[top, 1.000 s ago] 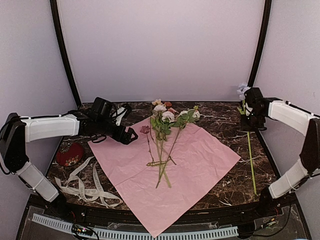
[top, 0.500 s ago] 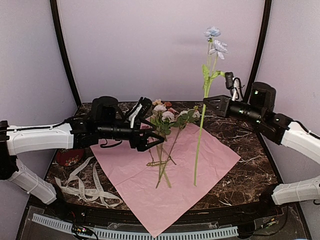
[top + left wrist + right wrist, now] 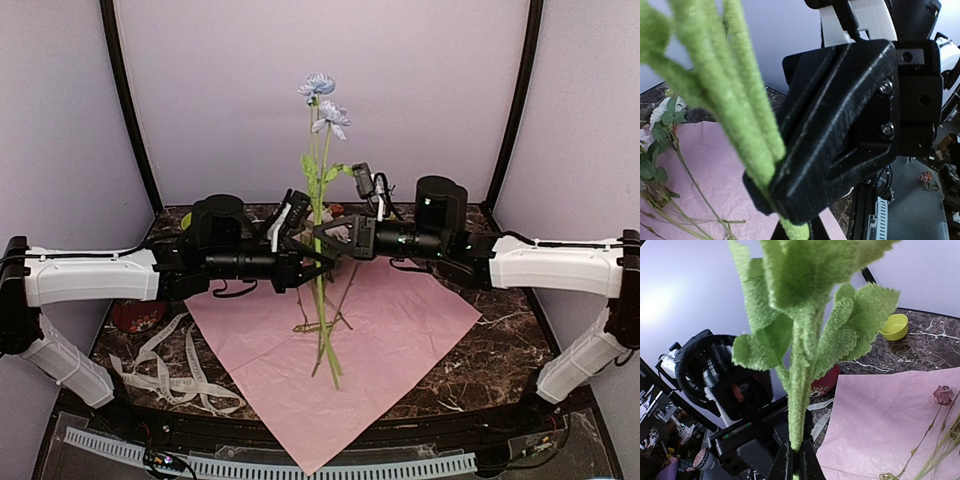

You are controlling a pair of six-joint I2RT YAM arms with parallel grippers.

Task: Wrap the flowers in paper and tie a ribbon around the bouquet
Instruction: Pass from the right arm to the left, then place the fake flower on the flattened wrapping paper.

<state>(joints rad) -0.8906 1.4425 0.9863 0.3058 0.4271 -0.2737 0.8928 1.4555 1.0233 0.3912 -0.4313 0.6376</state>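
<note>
Pale pink paper (image 3: pixel 400 320) flat on the marble table (image 3: pixel 480 350), other flowers (image 3: pixel 665 135) lying across its middle. Above it, pinched upright in the closed right gripper (image 3: pixel 322 236): one tall blue-bloomed stem (image 3: pixel 320 190). Right against that stem, just below, the left gripper (image 3: pixel 312 268); clamped or not, cannot tell. Off the paper's left side, the ribbon (image 3: pixel 165 375) in loose loops.

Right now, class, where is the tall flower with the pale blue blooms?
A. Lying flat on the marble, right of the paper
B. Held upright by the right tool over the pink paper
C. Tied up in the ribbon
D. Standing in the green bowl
B: the right tool is shut on the blue-bloomed flower, which stands upright, blooms topmost, over the pink paper.
</note>
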